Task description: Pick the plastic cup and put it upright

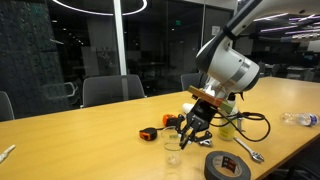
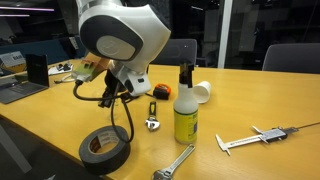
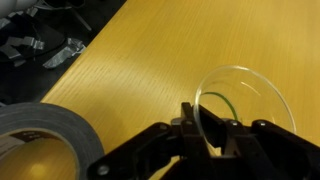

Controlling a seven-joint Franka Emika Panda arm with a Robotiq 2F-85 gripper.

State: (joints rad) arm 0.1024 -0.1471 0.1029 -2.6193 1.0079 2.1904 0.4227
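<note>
- The plastic cup (image 3: 245, 105) has its open mouth turned toward the wrist camera, so its long axis runs along the line of sight. In an exterior view it (image 1: 172, 152) looks about upright, low over the table (image 1: 90, 125).
- Wood grain and a curved green line show through the cup.
- The gripper (image 3: 208, 122) has its fingers drawn to a narrow gap, pinching the cup's wall at the rim.
- A tape roll (image 3: 40, 140) lies beside it.

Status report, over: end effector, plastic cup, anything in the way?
End effector at rim of plastic cup, grip unclear. Cup mouth faces wrist camera. Tape roll close beside.
</note>
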